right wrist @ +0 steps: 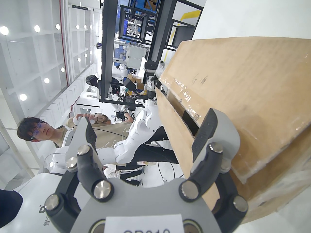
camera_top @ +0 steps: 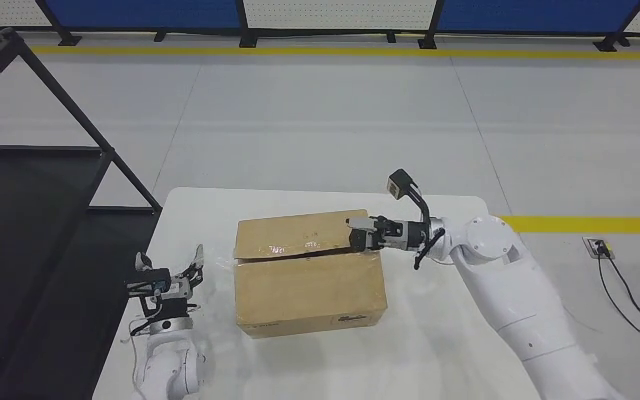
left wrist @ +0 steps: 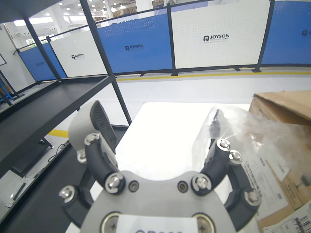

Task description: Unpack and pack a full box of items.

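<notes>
Top view, table: the white table [camera_top: 440, 340] carries the cardboard box [camera_top: 310, 285] near its middle. Bare tabletop lies on all sides of the box, with the widest stretch toward the near right.
Box: it stands flat with both top flaps lowered but unsealed. A dark slit [right wrist: 188, 117] runs between them.
Right gripper: the right gripper [camera_top: 358, 236] sits at the far right of the box top with its claw spread wide. In the right wrist view one finger [right wrist: 209, 132] lies over the slit and the other finger [right wrist: 83, 134] hangs in free air above the box's top. The near flap's edge falls between them, unclamped.
Left gripper: the left gripper [camera_top: 175, 278] sits near the table's left edge, beside the box but apart from it. Its fingers are apart with nothing pinched between the pads.
Plastic bag: a clear plastic bag [left wrist: 243, 132] clings around the left gripper's finger on the box side.
Left margin: a black shelf rack [camera_top: 60, 200] stands just off the table's left edge, close to the left gripper, so room there is tight.
Far margin: open floor [camera_top: 330, 120] runs from the table's far edge to the fence panels [camera_top: 340, 12].
Hidden: the box's contents are out of sight apart from the dark slit.
Hard to make out: the plastic bag blurs the box's side and its label [left wrist: 262, 170]. Whether the right finger touches the flap cannot be told.
Cut off: the table's near edge runs out of the top view.
</notes>
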`<action>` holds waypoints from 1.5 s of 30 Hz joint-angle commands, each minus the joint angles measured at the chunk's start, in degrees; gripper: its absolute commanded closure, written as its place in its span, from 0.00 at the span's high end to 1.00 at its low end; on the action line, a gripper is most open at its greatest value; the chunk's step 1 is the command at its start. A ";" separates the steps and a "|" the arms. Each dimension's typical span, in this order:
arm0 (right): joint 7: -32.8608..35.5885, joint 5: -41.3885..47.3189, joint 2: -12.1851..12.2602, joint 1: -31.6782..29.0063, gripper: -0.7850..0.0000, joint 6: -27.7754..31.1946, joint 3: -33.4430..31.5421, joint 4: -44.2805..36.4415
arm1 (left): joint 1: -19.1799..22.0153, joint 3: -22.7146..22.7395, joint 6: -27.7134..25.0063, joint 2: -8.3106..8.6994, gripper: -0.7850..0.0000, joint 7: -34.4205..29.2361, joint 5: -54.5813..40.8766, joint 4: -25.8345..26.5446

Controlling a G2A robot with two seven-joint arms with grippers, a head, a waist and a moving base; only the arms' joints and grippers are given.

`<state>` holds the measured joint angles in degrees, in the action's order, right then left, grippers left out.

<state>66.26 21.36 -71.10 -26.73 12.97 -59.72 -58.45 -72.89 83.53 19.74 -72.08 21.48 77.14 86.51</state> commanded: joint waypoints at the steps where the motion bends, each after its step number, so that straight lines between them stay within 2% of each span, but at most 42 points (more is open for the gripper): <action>1: 0.18 -0.16 0.03 0.18 1.00 -1.41 0.07 0.41 | -0.89 0.34 0.68 -0.15 1.00 0.65 -0.69 1.85; 10: 1.42 0.54 -0.22 0.74 1.00 -2.81 0.89 2.48 | -3.09 0.75 1.58 -0.70 1.00 2.52 -1.24 5.26; 33: 3.92 2.34 -0.81 1.90 1.00 -1.09 1.87 5.54 | -3.86 0.08 2.69 -2.08 1.00 2.60 0.25 11.82; 45: 3.62 1.44 -0.93 2.25 1.00 -2.28 2.40 5.76 | -4.82 -0.63 2.26 -2.62 1.00 1.99 3.09 15.90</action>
<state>70.16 23.02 -72.04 -24.51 10.95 -57.33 -52.74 -77.64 83.04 22.02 -74.65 23.54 79.83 102.10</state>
